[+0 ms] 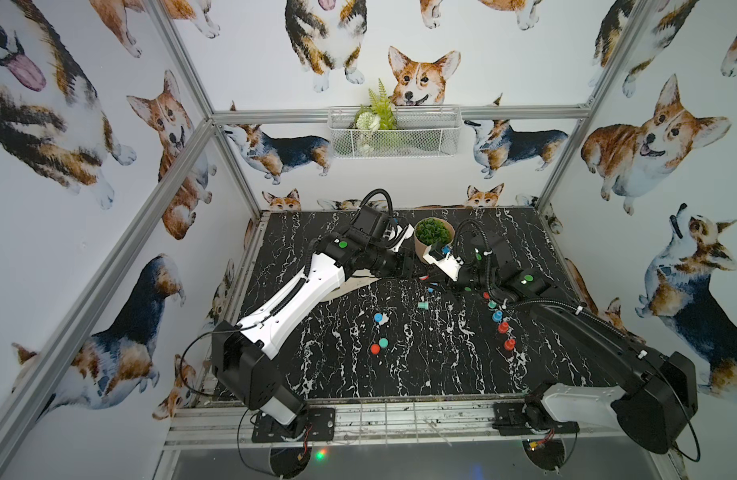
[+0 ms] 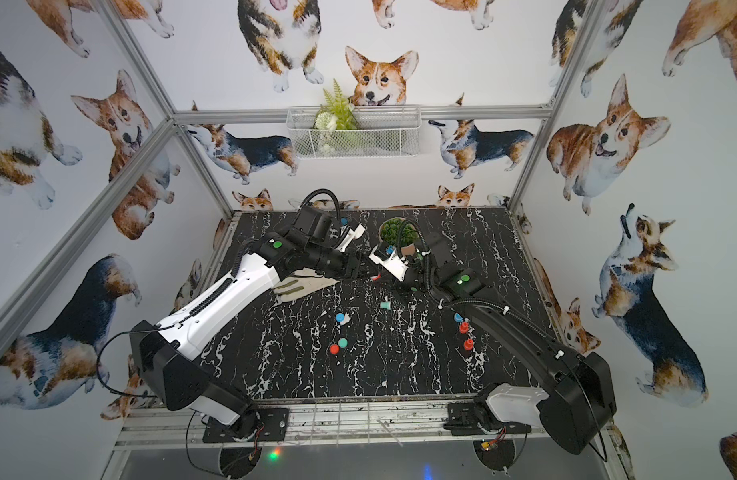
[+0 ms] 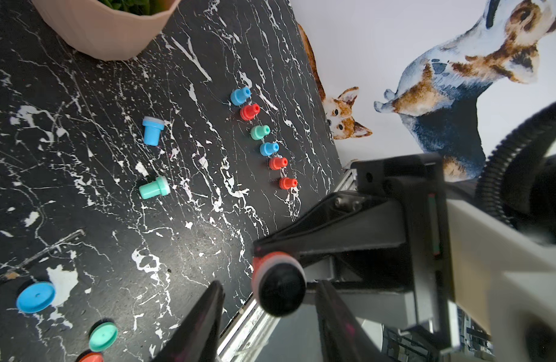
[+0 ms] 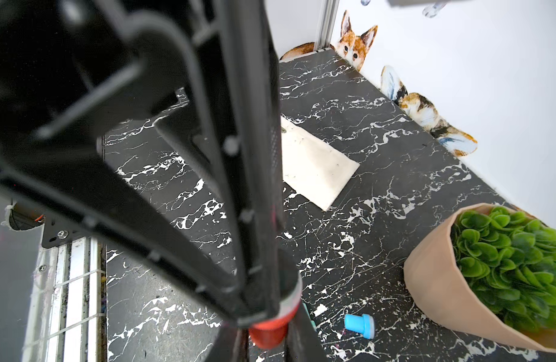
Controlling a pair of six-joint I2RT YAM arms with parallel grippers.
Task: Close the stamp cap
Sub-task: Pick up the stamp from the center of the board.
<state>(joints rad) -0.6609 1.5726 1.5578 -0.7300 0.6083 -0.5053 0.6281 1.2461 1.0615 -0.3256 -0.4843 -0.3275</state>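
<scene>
My right gripper [image 4: 267,332] is shut on the stem of a red stamp [image 4: 267,337]. The stamp [image 3: 278,288] points its bare black face toward my left wrist camera. My left gripper [image 3: 270,285] is open, one finger on each side of the stamp's head and neither touching it. Both grippers meet in front of the plant pot in a top view, left gripper [image 1: 416,274] and right gripper [image 1: 437,282]. A red stamp cap [image 1: 374,349] lies loose on the table beside a teal cap [image 1: 383,343], with a blue cap [image 1: 377,318] farther back.
A blue stamp [image 3: 151,131] and a teal stamp [image 3: 154,188] lie on their sides. Several capped stamps [image 3: 264,141] stand in a row near the right edge. The plant pot [image 1: 432,237] is right behind the grippers. A white sheet [image 4: 314,163] lies at the back left.
</scene>
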